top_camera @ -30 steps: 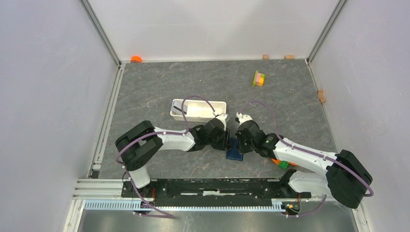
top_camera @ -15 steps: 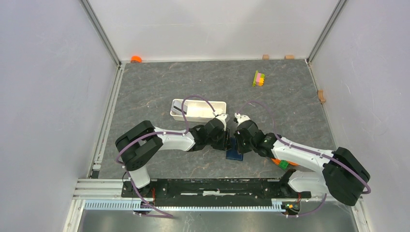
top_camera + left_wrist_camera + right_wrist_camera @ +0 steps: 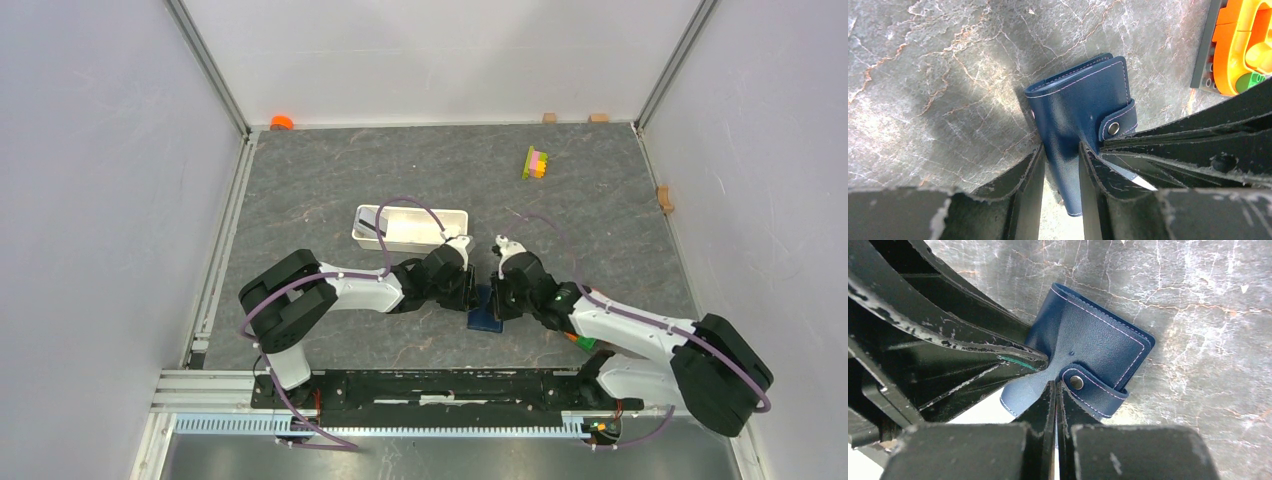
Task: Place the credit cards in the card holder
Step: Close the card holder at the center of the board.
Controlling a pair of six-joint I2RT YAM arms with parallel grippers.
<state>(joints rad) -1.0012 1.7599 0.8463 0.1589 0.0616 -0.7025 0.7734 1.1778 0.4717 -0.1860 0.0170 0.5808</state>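
My left tool (image 3: 1062,147) is gripping the card holder (image 3: 1083,95), which is sitting on the grey marbled counter (image 3: 938,75) between both tools. It is showing navy leather, pale stitching and a strap with a metal snap (image 3: 1113,128). My right tool (image 3: 1055,386) is staying closed, its tips touching the cover.

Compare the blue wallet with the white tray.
The wallet is dark blue; the tray is white. The wallet is small and roughly square, while the tray is longer and narrower. The wallet is snapped shut by its strap, and the tray is open on top. The wallet is clamped by the left tool and touched at its cover by the right tool; the tray lies farther back, apart from both. Both are containers of one main colour.
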